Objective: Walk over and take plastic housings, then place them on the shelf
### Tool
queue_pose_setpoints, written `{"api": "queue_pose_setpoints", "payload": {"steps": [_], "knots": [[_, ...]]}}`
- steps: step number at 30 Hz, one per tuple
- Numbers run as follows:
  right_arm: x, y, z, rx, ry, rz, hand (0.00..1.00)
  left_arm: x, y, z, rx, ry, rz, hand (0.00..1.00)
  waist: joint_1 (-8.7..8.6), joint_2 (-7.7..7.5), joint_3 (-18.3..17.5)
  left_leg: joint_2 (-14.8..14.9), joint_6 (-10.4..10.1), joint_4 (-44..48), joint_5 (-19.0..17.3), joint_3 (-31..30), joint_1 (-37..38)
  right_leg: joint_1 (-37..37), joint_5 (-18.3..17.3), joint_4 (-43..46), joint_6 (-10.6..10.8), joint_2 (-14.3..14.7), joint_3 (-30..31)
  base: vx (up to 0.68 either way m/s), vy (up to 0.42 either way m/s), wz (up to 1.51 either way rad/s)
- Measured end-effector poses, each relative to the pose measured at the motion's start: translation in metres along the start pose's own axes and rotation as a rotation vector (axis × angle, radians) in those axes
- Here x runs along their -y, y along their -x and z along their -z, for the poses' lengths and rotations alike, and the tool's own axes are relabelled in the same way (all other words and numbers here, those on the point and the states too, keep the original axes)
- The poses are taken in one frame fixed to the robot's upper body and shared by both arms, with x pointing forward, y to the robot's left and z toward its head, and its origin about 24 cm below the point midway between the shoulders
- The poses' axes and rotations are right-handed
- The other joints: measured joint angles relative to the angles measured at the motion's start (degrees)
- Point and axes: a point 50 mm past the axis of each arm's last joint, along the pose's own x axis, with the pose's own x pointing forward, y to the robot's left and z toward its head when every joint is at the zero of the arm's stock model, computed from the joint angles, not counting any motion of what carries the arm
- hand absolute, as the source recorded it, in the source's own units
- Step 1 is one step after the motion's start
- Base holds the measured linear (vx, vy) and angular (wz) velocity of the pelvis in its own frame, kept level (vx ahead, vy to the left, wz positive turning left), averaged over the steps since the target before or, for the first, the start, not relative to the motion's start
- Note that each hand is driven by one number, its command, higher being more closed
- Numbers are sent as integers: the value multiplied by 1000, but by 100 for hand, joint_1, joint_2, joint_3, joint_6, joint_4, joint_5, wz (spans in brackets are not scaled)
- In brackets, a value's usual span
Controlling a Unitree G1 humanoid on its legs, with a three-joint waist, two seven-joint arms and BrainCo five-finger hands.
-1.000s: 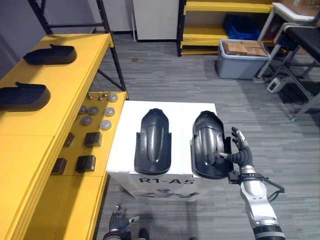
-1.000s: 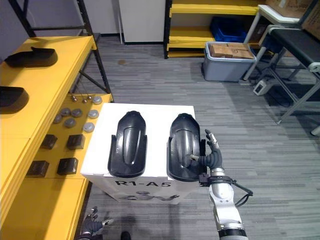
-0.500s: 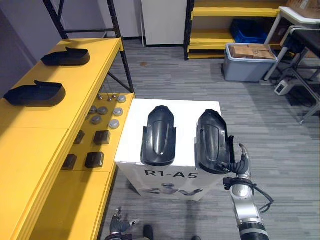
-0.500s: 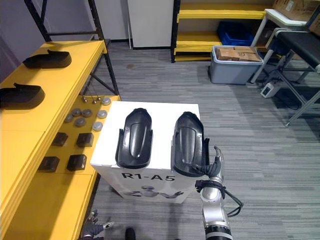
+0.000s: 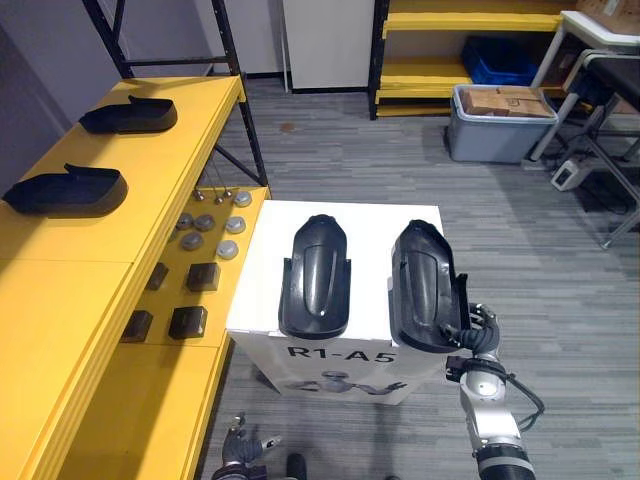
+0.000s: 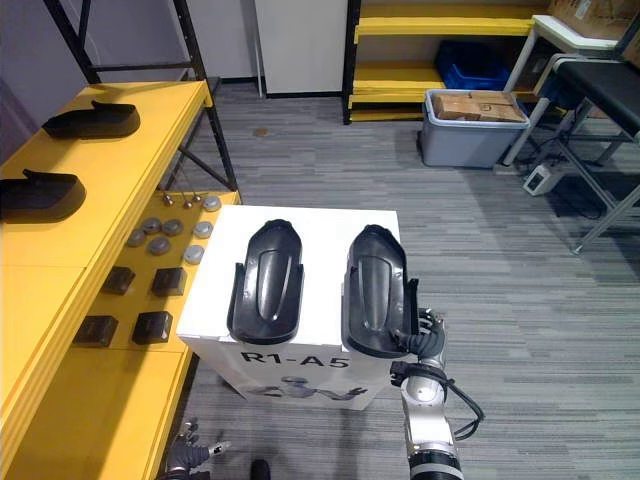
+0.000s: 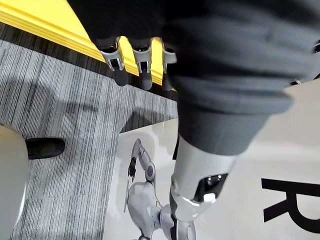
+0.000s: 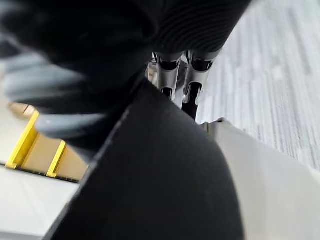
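Two black plastic housings lie side by side on a white box (image 5: 262,270): the left housing (image 5: 315,277) and the right housing (image 5: 423,288), whose near end overhangs the box's front edge. My right hand (image 5: 479,326) sits at that housing's near right corner. In the right wrist view the housing's rim (image 8: 165,165) runs between the thumb and the fingers (image 8: 176,75), which curl past its edge. My left hand (image 5: 241,449) hangs low by the box's front, with its fingers (image 7: 131,60) relaxed and holding nothing. The yellow shelf (image 5: 150,160) on the left carries two more housings (image 5: 66,190) (image 5: 128,113).
The shelf's lower tier holds round grey parts (image 5: 205,222) and black blocks (image 5: 188,321). A grey bin of cartons (image 5: 497,122) and a yellow rack (image 5: 450,55) stand at the back. A metal-legged chair (image 5: 610,110) is at the right. Grey floor surrounds the box.
My right hand has dropped from beside the right housing to its near right corner, and its fingers have closed on the rim. The camera has shifted a little.
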Motion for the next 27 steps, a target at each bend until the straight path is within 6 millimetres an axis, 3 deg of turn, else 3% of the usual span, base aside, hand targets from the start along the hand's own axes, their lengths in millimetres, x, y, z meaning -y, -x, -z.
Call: {"api": "queue_pose_setpoints", "payload": {"steps": [5, 12, 16, 20, 27], "knots": [[5, -5, 1, -16, -38, -8, 100, 1, 0, 0, -2, -2, 4, 0, 0, -2, -1, 5, -1, -3, -1, -2, 24, 17, 0, 3, 0, 0, 2, -23, 7, 0], [-4, -2, 0, -12, -83, -68, 100, 0, 0, -1, 2, 0, 2, 0, 8, -38, -20, 6, -9, -3, -7, -8, 51, 50, 0, -8, 1, -1, 4, 0, 0, 0], [-2, -2, -11, 34, -95, -57, 100, 0, -1, -7, 30, 6, 0, 0, 7, -36, -21, 6, -9, -3, -7, -14, 43, 46, 0, -10, 1, -1, 8, 0, 0, 0], [3, 2, -39, 169, -95, 10, 100, -4, -1, -22, 91, 30, -33, 0, 11, -38, -21, 10, -9, -1, -7, -21, 38, 44, 1, -9, 2, -3, 12, 0, 0, 0], [27, 16, -78, 349, -145, 214, 100, -19, 13, -80, 359, 183, -138, 0, 3, -43, -21, 0, -8, 2, -7, -18, -7, -4, 4, -8, 8, -11, 15, 0, 0, 0]]}}
